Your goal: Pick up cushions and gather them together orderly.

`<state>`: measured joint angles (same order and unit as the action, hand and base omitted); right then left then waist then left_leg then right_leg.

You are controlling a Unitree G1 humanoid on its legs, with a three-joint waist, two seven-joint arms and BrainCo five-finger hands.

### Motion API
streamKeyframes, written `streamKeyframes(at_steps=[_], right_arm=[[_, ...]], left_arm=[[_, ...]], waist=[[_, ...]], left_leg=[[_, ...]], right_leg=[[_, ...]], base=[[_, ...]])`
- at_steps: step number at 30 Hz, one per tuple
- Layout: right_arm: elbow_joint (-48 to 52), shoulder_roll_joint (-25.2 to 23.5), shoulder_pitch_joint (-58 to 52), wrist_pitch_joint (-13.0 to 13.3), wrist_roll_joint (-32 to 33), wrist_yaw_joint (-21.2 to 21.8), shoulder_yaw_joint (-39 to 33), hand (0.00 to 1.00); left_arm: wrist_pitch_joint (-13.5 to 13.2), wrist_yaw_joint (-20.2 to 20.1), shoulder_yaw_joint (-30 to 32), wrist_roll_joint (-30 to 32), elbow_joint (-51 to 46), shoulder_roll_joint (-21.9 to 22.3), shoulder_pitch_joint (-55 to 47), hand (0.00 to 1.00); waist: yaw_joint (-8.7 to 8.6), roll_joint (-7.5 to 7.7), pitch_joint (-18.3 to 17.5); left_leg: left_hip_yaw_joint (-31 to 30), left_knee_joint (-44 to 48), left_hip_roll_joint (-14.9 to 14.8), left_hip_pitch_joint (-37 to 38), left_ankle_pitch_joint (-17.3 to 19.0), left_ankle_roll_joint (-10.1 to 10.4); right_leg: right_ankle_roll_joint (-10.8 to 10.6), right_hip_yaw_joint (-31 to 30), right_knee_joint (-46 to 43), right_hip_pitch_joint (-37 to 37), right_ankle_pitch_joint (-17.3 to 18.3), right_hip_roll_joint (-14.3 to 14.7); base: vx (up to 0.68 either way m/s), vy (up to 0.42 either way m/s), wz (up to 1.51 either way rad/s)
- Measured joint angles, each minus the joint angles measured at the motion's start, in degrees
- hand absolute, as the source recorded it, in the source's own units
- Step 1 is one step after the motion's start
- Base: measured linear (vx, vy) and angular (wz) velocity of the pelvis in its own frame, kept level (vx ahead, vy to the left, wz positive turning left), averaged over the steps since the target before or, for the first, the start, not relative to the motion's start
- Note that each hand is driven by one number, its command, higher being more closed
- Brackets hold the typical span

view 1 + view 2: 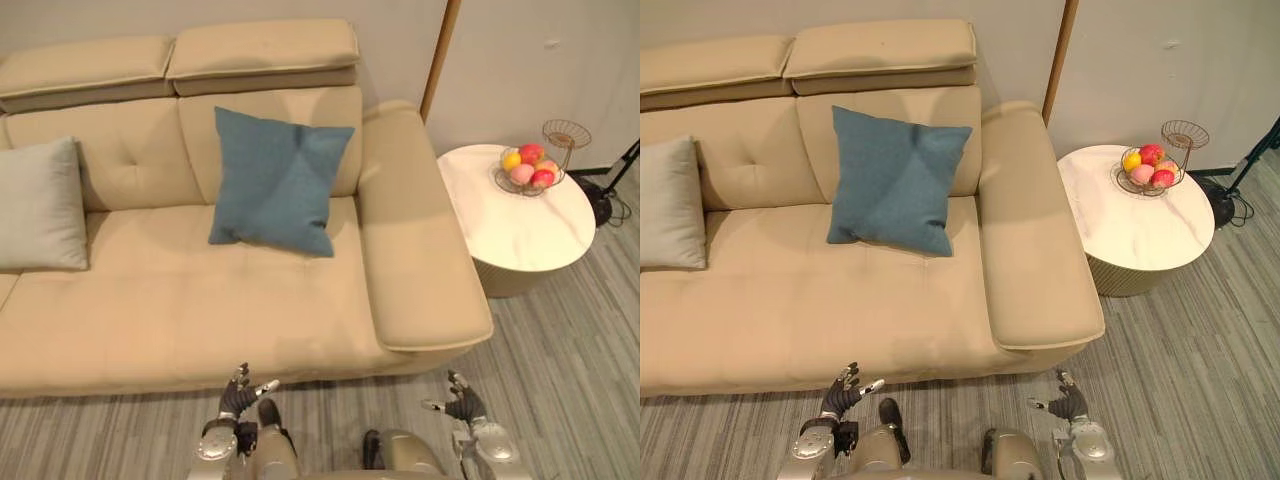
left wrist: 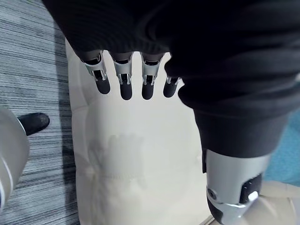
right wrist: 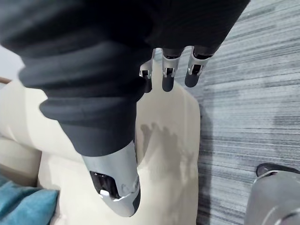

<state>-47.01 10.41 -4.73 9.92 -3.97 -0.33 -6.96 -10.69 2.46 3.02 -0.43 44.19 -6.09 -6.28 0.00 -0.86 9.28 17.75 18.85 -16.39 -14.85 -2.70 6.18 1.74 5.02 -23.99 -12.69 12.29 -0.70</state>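
Hovering before the sofa [image 1: 200, 300], the left hand [image 1: 240, 392] and right hand [image 1: 462, 402] hold nothing, fingers straight. Farther back, the blue cushion [image 1: 275, 180] leans on the backrest, and the grey cushion [image 1: 38, 205] stands well apart at the left.

Matt cloth cushion [image 1: 275, 180] — smooth sofa [image 1: 200, 290]

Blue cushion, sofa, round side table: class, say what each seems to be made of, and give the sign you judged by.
Blue cushion: woven fabric, matte, with soft creases. Sofa: probably leather or an imitation, smooth beige with a faint sheen and tufted dimples. Side table: the top looks like polished marble, white with faint grey veins; it could be a printed surface.
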Motion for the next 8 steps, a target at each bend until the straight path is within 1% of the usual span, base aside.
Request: streamKeyframes(at_steps=[1, 2, 3, 4, 5, 6, 7, 8], right_arm=[[0.0, 0.5, 0.4, -0.1, -0.1, 0.0, 0.0, 0.0], [0.0, 0.7, 0.6, -0.1, -0.1, 0.0, 0.0, 0.0], [-0.1, 1.0, 0.7, -0.2, -0.2, 0.1, -0.1, 0.0], [-0.6, 1.3, 1.0, -0.2, -0.2, 0.1, -0.1, 0.0], [-1.4, 1.3, 1.2, -0.3, -0.4, 0.1, -0.7, 0.0], [-1.4, 1.2, 1.2, -0.3, -0.7, 0.1, -1.3, 0.0], [-1.9, 0.9, 0.9, -0.4, -0.8, 0.0, -1.6, 0.0], [-1.8, 0.9, 0.5, -0.5, -0.9, 0.2, -1.7, 0.0]], left_arm=[[0.1, 0.0, 0.0, 0.0, 0.1, 0.0, -0.4, 0.0], [0.1, 0.0, 0.0, 0.0, 0.1, 0.0, -0.6, 0.0], [0.2, -0.1, 0.0, 0.0, 0.3, -0.2, -0.9, 0.0], [0.2, -0.1, 0.0, 0.0, 0.5, -0.3, -1.1, 0.0], [0.2, -0.3, 0.0, 0.0, 0.9, -0.3, -1.2, 0.0], [0.2, -0.4, 0.0, 0.0, 1.0, -0.3, -1.1, 0.0], [0.2, -0.7, -0.1, 0.0, 1.1, -0.7, -0.6, 0.0], [0.2, -1.0, -0.2, 0.1, 1.2, -1.1, -0.4, 0.0]], waist=[[0.02, -0.11, -0.1], [-0.08, -0.26, -0.2], [-0.18, -0.54, -0.3], [-0.42, -0.73, -0.4], [-0.88, -1.05, -0.6], [-1.07, -1.93, -1.1], [-1.65, -1.61, -1.2], [-2.11, -1.2, -1.4]], left_leg=[[0.1, 2.6, 0.9, 0.5, 2.7, -1.2], [0.2, 3.6, 1.4, 1.2, 4.1, -1.5], [0.5, 4.7, 2.0, 3.2, 7.3, -1.9], [0.5, 4.2, 2.8, 5.3, 9.4, -1.7], [0.6, 0.6, 4.0, 8.0, 10.6, -1.0], [0.8, -3.3, 4.8, 9.7, 10.7, -0.8], [1.2, -9.9, 5.9, 11.7, 9.6, 0.5], [1.1, -11.6, 6.9, 11.7, 8.5, 0.0]], right_leg=[[0.0, -0.4, 2.2, 0.1, -1.8, -0.2], [-0.1, -0.6, 3.2, 0.0, -2.7, -0.2], [0.0, -1.0, 5.0, -0.4, -4.6, -0.2], [-0.2, -1.3, 6.1, -0.7, -5.8, -0.3], [-0.7, -1.2, 7.8, -0.7, -7.2, -0.3], [-1.1, -1.0, 8.7, -0.6, -7.8, -0.2], [-2.5, -0.3, 10.3, -0.5, -8.9, -0.7], [-3.0, 0.6, 12.5, 0.1, -10.5, -1.5]], base=[[-0.21, -0.034, -0.1], [-0.15, 0.045, -0.16], [-0.14, 0.069, -0.15], [-0.16, 0.112, -0.11], [-0.11, 0.103, 0.0], [-0.17, 0.169, 0.2], [-0.16, 0.159, 0.29], [-0.13, 0.132, 0.26]])
